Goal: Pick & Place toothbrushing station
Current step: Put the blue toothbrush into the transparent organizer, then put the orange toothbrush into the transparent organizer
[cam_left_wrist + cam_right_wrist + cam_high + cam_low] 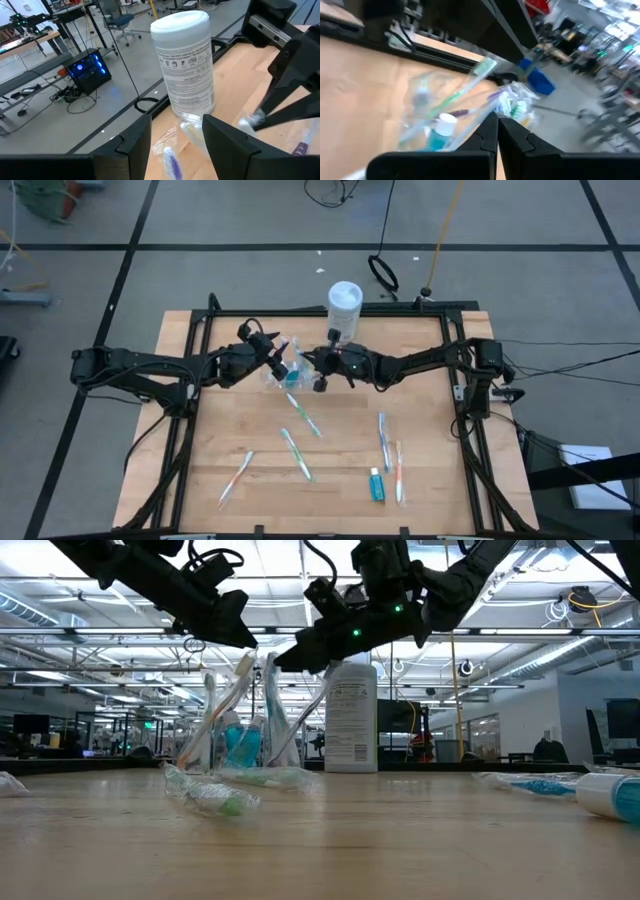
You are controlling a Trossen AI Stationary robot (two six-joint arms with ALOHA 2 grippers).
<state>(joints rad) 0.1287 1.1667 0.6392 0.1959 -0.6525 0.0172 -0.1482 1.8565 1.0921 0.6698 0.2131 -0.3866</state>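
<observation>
A small clear cup (281, 378) stands on its base on the wooden table (230, 410) near the far middle. Several toothbrushes (215, 710) and a teal toothpaste tube (240, 745) stand in it and lean on its rim. My left gripper (282, 364) hovers open just above the cup, with brush heads (190, 131) showing between its fingers. From the right, my right gripper (312, 362) is shut on a plastic-wrapped toothbrush (515, 102) that slants down into the cup. More toothbrushes (298, 453) and a toothpaste tube (376, 483) lie flat toward the near edge. My right gripper pinches the wrapped toothbrush between its two shut fingers just below the head, on the upper shaft (491, 109). The fingers come about level from the table's right and lie across the shaft. The brush tilts, its head end up and its lower end (290, 740) inside the cup.
A tall white wipes canister (345, 304) stands close behind the cup at the far edge. A black frame (200, 330) rims the table. Loose toothbrushes (384, 440) lie at the near right and another (236, 477) at the near left.
</observation>
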